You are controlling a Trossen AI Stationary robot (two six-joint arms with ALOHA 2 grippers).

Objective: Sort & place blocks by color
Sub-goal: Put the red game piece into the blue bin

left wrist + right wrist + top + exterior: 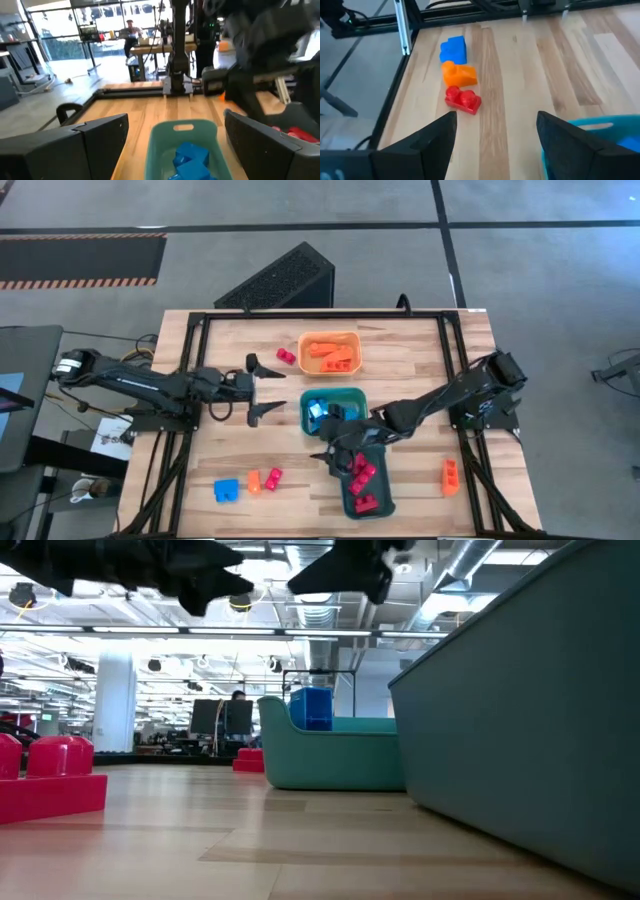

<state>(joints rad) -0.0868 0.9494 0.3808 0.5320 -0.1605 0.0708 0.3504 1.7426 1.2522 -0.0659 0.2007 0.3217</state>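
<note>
- Both grippers hold nothing.
- Left gripper [262,387]: jaws spread wide, hovering beside the teal tray [333,394].
- Right gripper [327,454]: jaws spread apart, facing three loose blocks [457,75].

Left claw [266,387], right claw [330,452]: both agape.

Two black jointed arms [150,383] with thin cables and angular dark fingers [75,145].
</note>
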